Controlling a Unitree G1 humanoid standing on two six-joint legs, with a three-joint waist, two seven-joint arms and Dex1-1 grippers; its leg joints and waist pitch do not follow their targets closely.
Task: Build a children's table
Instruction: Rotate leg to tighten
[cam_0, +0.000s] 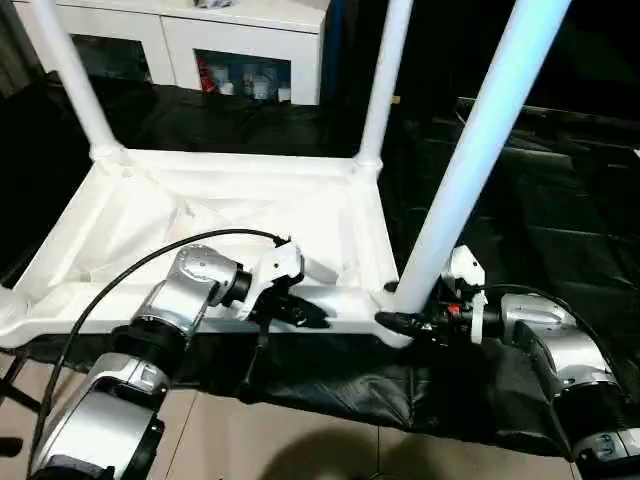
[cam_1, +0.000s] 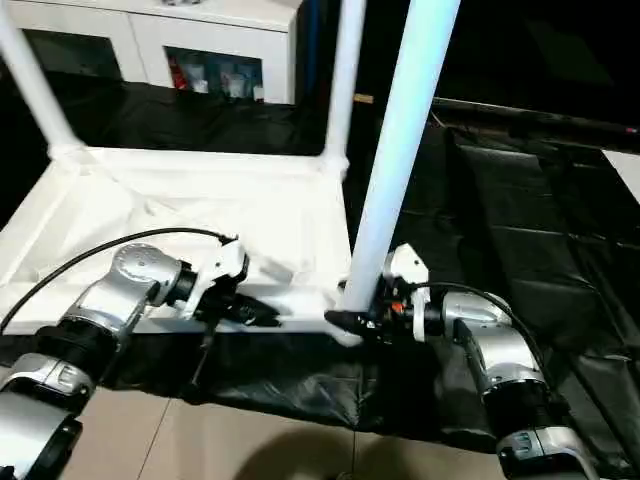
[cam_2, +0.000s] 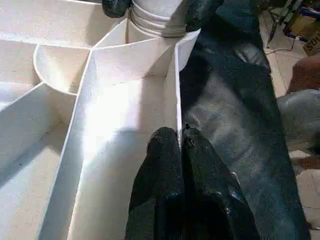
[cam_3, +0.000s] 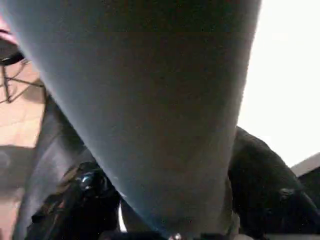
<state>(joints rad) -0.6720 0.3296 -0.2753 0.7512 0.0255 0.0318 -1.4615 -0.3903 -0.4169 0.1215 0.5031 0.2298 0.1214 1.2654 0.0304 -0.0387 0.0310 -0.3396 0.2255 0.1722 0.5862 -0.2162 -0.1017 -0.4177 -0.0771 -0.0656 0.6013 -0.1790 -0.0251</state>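
The table top (cam_0: 230, 215) lies upside down on the black sheet (cam_0: 560, 210). My right tool (cam_0: 405, 322) straddles the base of the near-right leg (cam_0: 470, 160), whose long axis rises steeply from its corner socket. My left tool (cam_2: 181, 145) is pinched on the near rim wall.

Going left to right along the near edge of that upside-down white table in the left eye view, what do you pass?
Left gripper pinching the tabletop's near rim → near-right leg standing in its corner socket → right gripper around that leg's base.
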